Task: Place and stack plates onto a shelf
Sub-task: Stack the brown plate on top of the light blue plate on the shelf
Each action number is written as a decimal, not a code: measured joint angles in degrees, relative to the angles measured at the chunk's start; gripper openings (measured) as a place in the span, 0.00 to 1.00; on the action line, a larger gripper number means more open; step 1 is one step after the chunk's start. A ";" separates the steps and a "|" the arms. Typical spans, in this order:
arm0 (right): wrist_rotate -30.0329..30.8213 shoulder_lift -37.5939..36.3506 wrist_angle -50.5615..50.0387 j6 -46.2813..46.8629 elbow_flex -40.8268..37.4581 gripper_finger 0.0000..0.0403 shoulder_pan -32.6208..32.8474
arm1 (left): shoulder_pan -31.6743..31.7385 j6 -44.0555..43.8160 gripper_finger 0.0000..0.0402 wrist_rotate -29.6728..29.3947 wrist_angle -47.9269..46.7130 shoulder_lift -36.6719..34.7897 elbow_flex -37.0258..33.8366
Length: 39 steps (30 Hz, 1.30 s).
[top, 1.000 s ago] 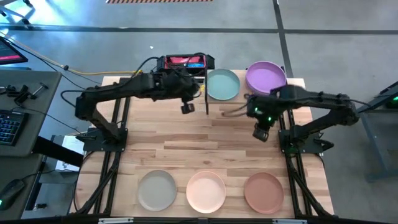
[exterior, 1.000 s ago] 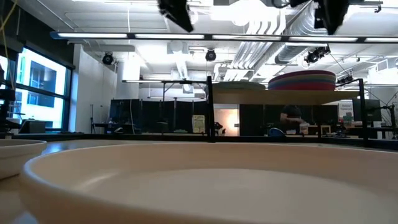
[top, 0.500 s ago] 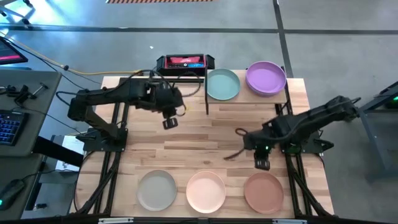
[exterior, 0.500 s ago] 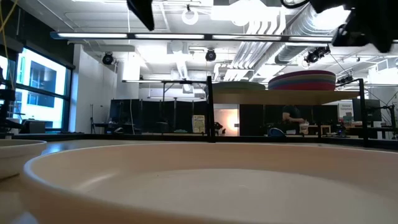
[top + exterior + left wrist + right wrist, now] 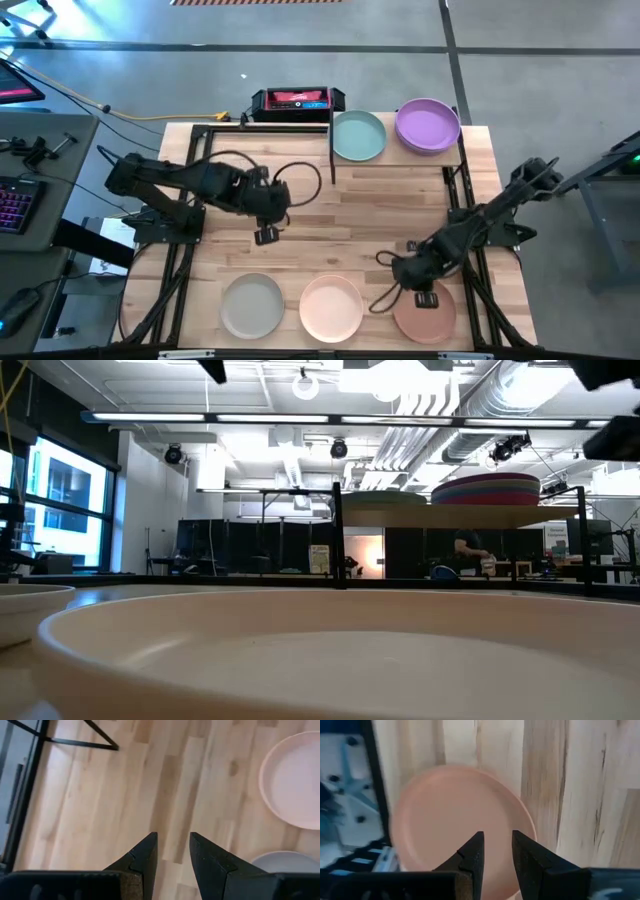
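Note:
Three plates lie along the table's near edge: grey-beige (image 5: 252, 305), peach (image 5: 331, 306) and terracotta brown (image 5: 427, 312). On the shelf (image 5: 391, 151) at the far edge, a pale teal plate (image 5: 358, 135) lies beside a stack topped by the purple plate (image 5: 428, 125); the low view shows the stack's coloured rims (image 5: 500, 489). My right gripper (image 5: 495, 840) hangs open and empty just above the terracotta plate (image 5: 455, 820). My left gripper (image 5: 173, 840) is open and empty above bare wood left of centre, with the peach plate (image 5: 295, 785) and the grey-beige plate (image 5: 282, 862) ahead of it.
A red and black device (image 5: 297, 100) sits beyond the table's far edge. Black frame rails (image 5: 190, 200) run along both sides of the table. The peach plate's rim (image 5: 300, 650) fills the front of the low view. A person (image 5: 468, 550) stands far back in the room.
My right gripper has gone from beside the shelf toward the table's near edge and now hangs over the terracotta plate. My left gripper has gone from the shelf's left end toward the table's near-left, over bare wood. No plate has moved.

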 joint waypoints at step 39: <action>9.38 15.45 2.62 -6.04 0.09 0.19 3.18 | -9.53 -9.48 0.25 -2.32 -0.06 0.04 -0.02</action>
